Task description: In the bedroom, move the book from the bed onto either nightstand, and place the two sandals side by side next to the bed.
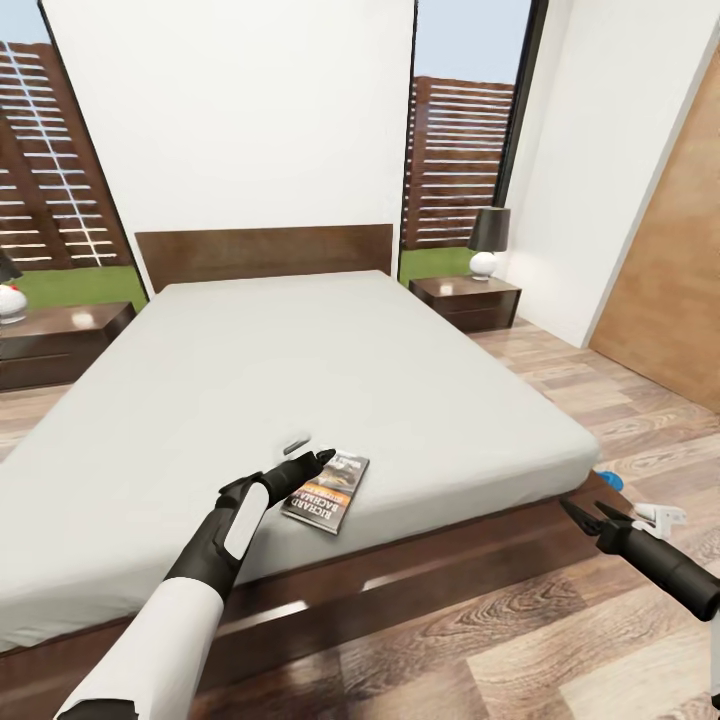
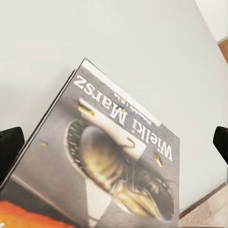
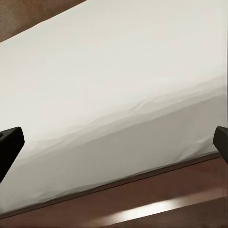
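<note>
The book (image 2: 109, 161) has big white words on its dark cover, near the middle of the left wrist view: "Wielki Marsz". In the head view, its cover (image 1: 328, 490) reads "RICHARD BACHMAN".

Book (image 1: 326, 490) flat on bed (image 1: 300, 370)

1. The bed (image 1: 300, 370) stands in the middle of the room, its headboard (image 1: 265, 255) against the far wall.
2. The book (image 1: 328, 490) lies flat on the bed, near its foot edge.
3. The left gripper (image 1: 322, 456) sits over the book's far end, jaws spread.
4. One nightstand (image 1: 468, 300) stands right of the bed, beside the headboard, with a lamp (image 1: 487, 243) on it.
5. A second nightstand (image 1: 55, 343) stands left of the bed, also carrying a lamp (image 1: 8, 295).
6. A sandal (image 1: 610, 480) lies on the floor off the bed's right foot corner.
7. The right gripper (image 1: 588, 512) hangs off that same corner, near the sandal.
</note>
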Controlling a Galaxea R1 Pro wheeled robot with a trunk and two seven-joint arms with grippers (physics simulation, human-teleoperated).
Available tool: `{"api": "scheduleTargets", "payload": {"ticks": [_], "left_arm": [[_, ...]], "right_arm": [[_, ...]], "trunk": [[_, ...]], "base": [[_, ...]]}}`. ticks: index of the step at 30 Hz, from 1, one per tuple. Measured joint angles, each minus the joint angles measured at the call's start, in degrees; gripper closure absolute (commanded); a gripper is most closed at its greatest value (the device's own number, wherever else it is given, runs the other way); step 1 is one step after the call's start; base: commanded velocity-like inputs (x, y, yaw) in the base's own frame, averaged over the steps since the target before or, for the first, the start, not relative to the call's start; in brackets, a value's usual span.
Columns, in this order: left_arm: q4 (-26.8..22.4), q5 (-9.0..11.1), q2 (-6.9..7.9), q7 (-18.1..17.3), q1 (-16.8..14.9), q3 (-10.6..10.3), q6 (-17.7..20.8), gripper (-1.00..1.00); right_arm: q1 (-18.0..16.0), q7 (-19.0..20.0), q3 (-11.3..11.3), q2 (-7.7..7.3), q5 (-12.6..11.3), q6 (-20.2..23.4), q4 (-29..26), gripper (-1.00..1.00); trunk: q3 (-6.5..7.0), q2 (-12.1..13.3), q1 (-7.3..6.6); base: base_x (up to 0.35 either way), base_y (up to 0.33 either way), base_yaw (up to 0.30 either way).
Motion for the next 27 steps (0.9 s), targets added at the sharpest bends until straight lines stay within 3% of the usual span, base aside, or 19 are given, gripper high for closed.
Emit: {"api": "scheduleTargets", "payload": {"ticks": [27], "left_arm": [[0.0, 0.0, 0.0, -0.1, 0.0, 0.0, 0.0, -1.0]], "right_arm": [[0.0, 0.0, 0.0, 0.0, 0.0, 0.0, 0.0, -1.0]], "trunk": [[0.0, 0.0, -0.02]], "base": [[-0.01, 0.0, 0.0]]}}
